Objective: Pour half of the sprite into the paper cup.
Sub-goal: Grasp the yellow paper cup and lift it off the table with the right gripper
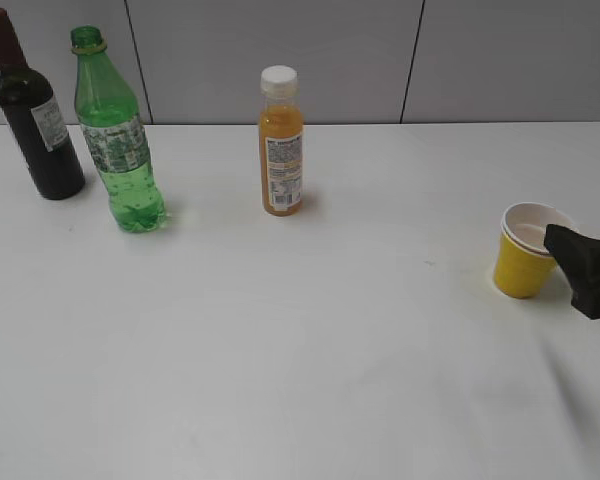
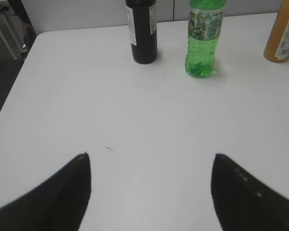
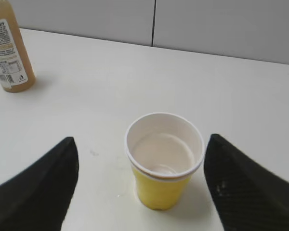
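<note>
The right pincer (image 3: 139, 187) stands spread wide, the small yellow paper cup (image 3: 163, 163) upright ahead of its fingers, untouched. The left pincer (image 2: 151, 192) is likewise spread over bare white table (image 2: 135, 120); well ahead of it stands the tall green transparent plastic sprite bottle (image 2: 201, 41), a dark wine bottle (image 2: 142, 31) beside it.

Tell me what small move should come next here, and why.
Probably ease the right end effector forward around the paper cup and close on it. Its jaws stand open short of the upright cup, not touching. The Sprite bottle stands untouched, far from the open left end effector, so steadying the cup seems nearest.
</note>
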